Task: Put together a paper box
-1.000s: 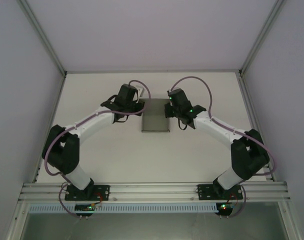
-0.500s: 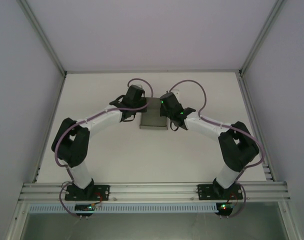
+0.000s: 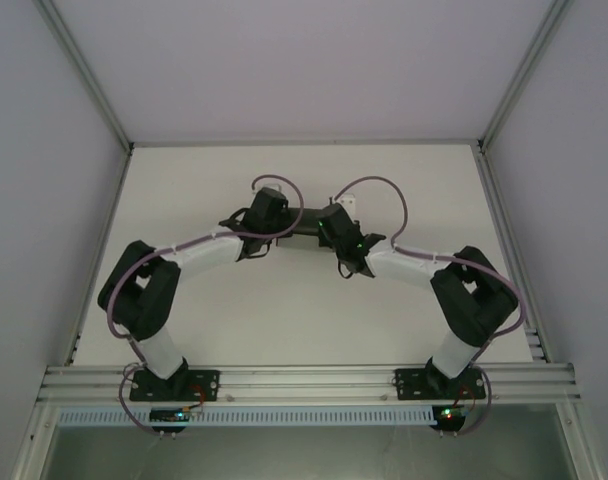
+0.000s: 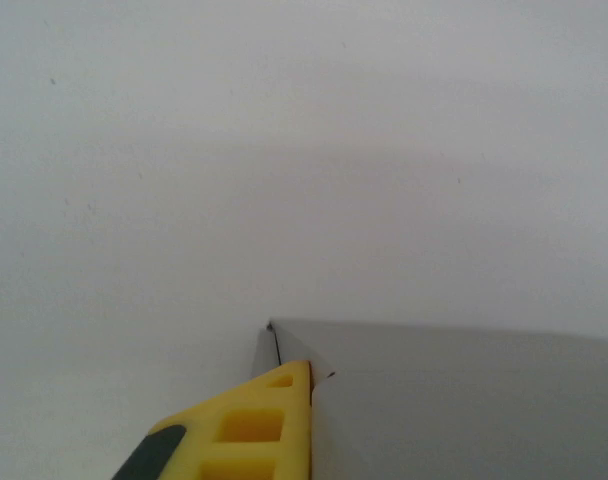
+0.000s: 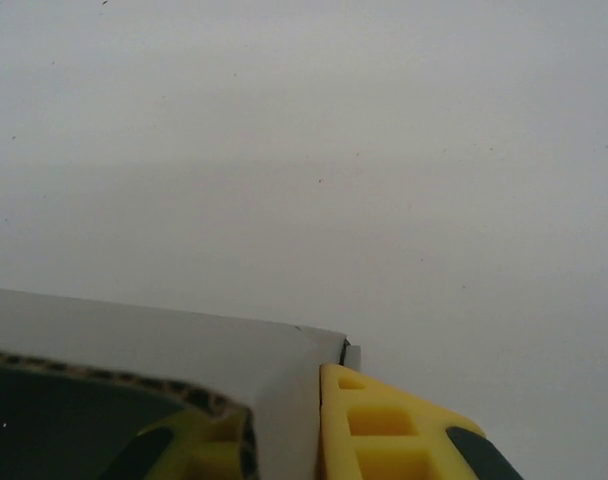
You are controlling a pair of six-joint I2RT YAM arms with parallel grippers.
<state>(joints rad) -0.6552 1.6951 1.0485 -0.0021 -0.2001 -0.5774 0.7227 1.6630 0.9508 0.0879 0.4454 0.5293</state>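
The paper box (image 4: 464,400) is plain grey cardboard. In the left wrist view its wall stands right against a yellow finger (image 4: 269,425), and my left gripper (image 4: 312,385) is shut on that wall near a corner. The right wrist view shows a grey wall (image 5: 184,345) pinched between two yellow fingers, so my right gripper (image 5: 284,420) is shut on it. From above, both grippers meet at the table's middle, left gripper (image 3: 280,222) and right gripper (image 3: 329,228), with a narrow strip of the paper box (image 3: 302,230) between them. The rest of the box is hidden under the wrists.
The white table (image 3: 304,310) is bare around the arms. Grey enclosure walls stand at the left (image 3: 44,200), right (image 3: 574,200) and back. The aluminium rail (image 3: 304,382) with both arm bases runs along the near edge.
Both wrists have moved inward towards each other over the box. The grey box, open to view a second ago, is now almost covered by them.
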